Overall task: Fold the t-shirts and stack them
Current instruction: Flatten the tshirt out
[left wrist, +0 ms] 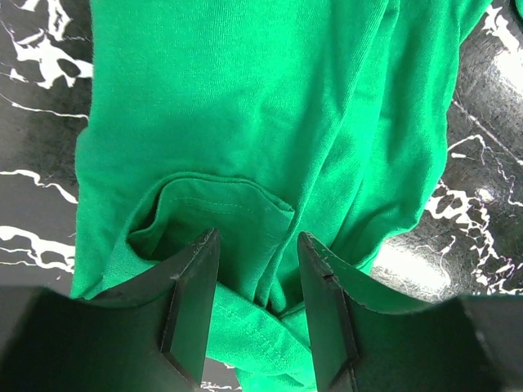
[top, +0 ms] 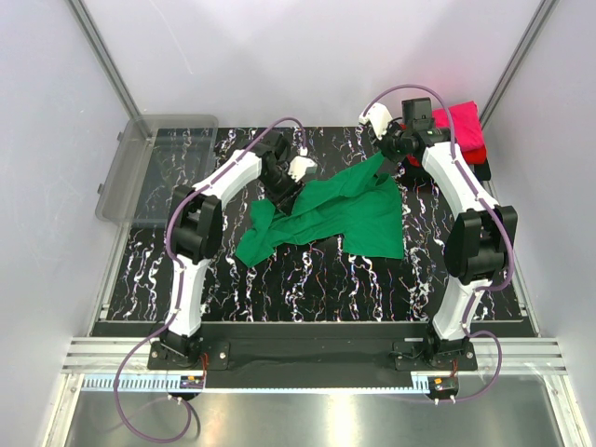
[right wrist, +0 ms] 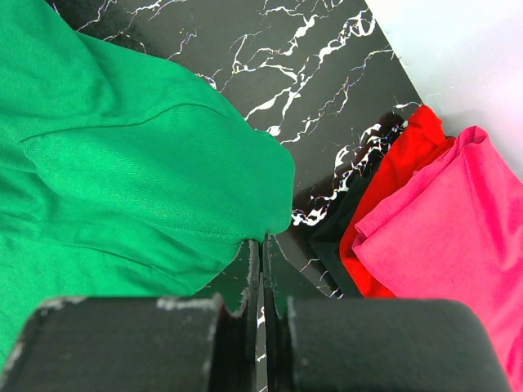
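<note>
A bright green t-shirt (top: pixel 345 209) lies crumpled across the middle of the black marbled mat. My left gripper (top: pixel 296 177) is open at the shirt's far left part, its jaws standing astride a bunched fold of green cloth (left wrist: pixel 245 122) without closing on it. My right gripper (top: pixel 380 147) is shut on the green shirt's far right edge (right wrist: pixel 122 163) and holds it pinched between the jaws (right wrist: pixel 263 241). A magenta-pink shirt (top: pixel 456 121) lies folded on a red one (right wrist: pixel 400 163) and a black one (right wrist: pixel 339 233) at the far right corner.
A clear grey plastic bin (top: pixel 140 168) stands at the far left, on the mat (top: pixel 307 279). White enclosure walls with metal posts close in the back and sides. The folded stack sits just right of my right gripper.
</note>
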`<state>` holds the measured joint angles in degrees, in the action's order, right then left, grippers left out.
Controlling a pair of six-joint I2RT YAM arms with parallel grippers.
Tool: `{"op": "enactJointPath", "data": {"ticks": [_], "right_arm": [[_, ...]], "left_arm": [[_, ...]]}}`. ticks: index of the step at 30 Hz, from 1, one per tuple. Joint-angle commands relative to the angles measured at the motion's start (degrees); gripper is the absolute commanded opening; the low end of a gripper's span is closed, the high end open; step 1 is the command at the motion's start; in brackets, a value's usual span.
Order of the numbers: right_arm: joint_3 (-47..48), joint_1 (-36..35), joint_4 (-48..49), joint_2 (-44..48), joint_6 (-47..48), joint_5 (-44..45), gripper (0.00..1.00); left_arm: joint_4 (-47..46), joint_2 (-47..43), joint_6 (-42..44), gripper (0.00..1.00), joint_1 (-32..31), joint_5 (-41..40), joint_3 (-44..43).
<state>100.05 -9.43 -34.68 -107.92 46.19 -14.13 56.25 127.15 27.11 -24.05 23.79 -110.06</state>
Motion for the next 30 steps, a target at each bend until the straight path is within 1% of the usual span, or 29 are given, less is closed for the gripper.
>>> {"op": "enactJointPath", "data": {"ticks": [1, 5, 7, 9, 14, 16, 17, 18, 20, 22, 25, 28, 30], "right_arm": [[1.5, -0.3, 1.9, 0.5, -0.7, 0.6, 0.00], [2.1, -0.3, 1.8, 0.0, -0.8, 0.4, 0.00], [2.3, -0.3, 1.9, -0.2, -0.7, 0.5, 0.00], [2.3, -0.3, 1.9, 0.0, -0.6, 0.6, 0.00], [1.8, -0.3, 1.8, 0.2, -0.4, 0.8, 0.00], [1.6, -0.3, 1.8, 0.3, -0.6, 0.9, 0.00], [1.5, -0.3, 1.8, 0.3, -0.6, 0.9, 0.00], [1.3, -0.3, 1.9, 0.4, -0.6, 0.9, 0.00], [1.0, -0.3, 1.9, 0.5, -0.7, 1.0, 0.00], [0.8, -0.3, 2.0, 0.5, -0.8, 1.0, 0.00], [1.2, -0.3, 2.1, 0.7, -2.1, 1.5, 0.00], [2.2, -0.3, 2.7, 1.0, -3.7, 3.5, 0.00], [3.5, -0.1, 3.6, 1.8, -4.8, 4.9, 0.00]], "left_arm": [[-1.2, -0.3, 1.0, 0.47, 0.1, 1.3, 0.9], [-1.5, 0.0, 1.3, 0.43, 0.2, 1.3, 1.2], [-2.0, 0.1, 0.9, 0.37, 0.2, 1.4, 1.0], [-2.4, 0.1, 0.7, 0.34, 0.2, 1.6, 0.6], [-3.0, 0.3, -0.1, 0.23, 0.3, 2.2, 0.9], [-3.1, 0.3, -0.3, 0.21, 0.3, 2.8, 1.2], [-3.2, 0.2, -0.5, 0.19, 0.3, 3.3, 1.3], [-3.2, 0.2, -0.5, 0.16, 0.4, 3.7, 1.3], [-3.2, 0.1, -1.9, 0.01, 0.6, 5.8, 1.5], [-3.4, -0.1, -3.7, 0.00, 0.7, 9.1, 1.6], [-3.5, -1.3, -5.3, 0.00, 0.8, 11.3, 1.7], [-1.6, -4.0, -3.7, 0.00, 0.8, 9.6, -0.1], [0.1, -6.6, -2.9, 0.00, 1.4, 8.1, -3.5]]}}
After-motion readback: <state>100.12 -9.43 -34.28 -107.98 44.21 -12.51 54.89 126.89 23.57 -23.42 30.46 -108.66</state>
